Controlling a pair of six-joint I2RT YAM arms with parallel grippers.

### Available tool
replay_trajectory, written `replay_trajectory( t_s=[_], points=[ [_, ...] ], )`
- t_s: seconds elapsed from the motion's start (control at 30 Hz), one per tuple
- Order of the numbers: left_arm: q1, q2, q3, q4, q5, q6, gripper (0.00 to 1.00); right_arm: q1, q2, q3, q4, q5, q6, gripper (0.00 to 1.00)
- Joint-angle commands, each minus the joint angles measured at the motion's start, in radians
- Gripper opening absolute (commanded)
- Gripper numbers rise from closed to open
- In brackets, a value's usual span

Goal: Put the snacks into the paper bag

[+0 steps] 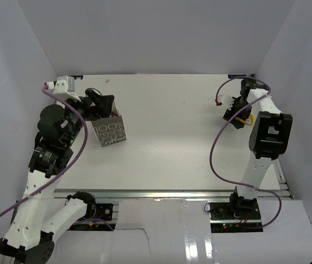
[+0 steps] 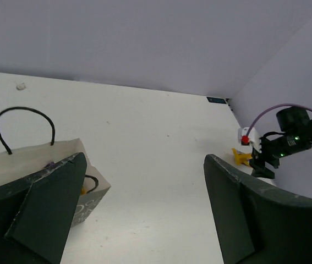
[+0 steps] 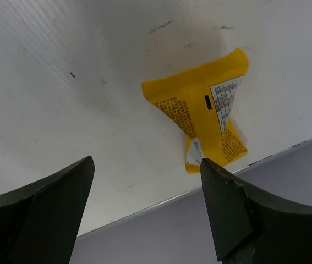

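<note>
Dark fingers point(image 3: 45, 203) of the right gripper point(image 3: 144, 165) are standing well apart with nothing between them, hanging just above the table point(image 3: 62, 82). Ahead of them the yellow packet point(image 3: 200, 110) is lying flat, off-centre toward the right-hand finger, its near tip just beside that finger. Its long axis is running away from the fingers and slanting slightly leftward, so the jaws seem to be lining up to close across its narrower width once shifted a little right. The packet is sitting at the far right of the table, near the right wall point(image 1: 299, 82). Well apart, at the far left, the left gripper point(image 2: 144, 158) is hanging wide open and empty over the paper bag point(image 2: 34, 159), which is standing upright. The right arm is by far the nearer to the packet.
</note>
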Motion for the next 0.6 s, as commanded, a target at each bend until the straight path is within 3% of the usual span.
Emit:
replay_trajectory(
  t_s=[0.0, 0.37, 0.47, 0.5, 0.57],
  points=[
    [0.0, -0.058, -0.083, 0.003, 0.065, -0.053, 0.98, 0.0, 0.032, 0.06, 0.019, 0.107, -0.181, 0.84],
    [0.0, -0.163, -0.114, -0.026, 0.043, -0.108, 0.98, 0.015, 0.23, 0.133, 0.221, 0.174, -0.237, 0.81],
    [0.0, -0.163, -0.097, -0.035, 0.013, -0.111, 0.98, 0.015, 0.238, 0.125, 0.211, 0.13, -0.233, 0.68],
    [0.0, -0.163, -0.092, -0.037, 0.011, -0.113, 0.98, 0.015, 0.235, 0.125, 0.199, 0.086, -0.23, 0.55],
    [0.0, -0.166, -0.088, -0.04, 0.008, -0.119, 0.98, 0.015, 0.21, 0.116, 0.168, 0.029, -0.216, 0.38]
  ],
)
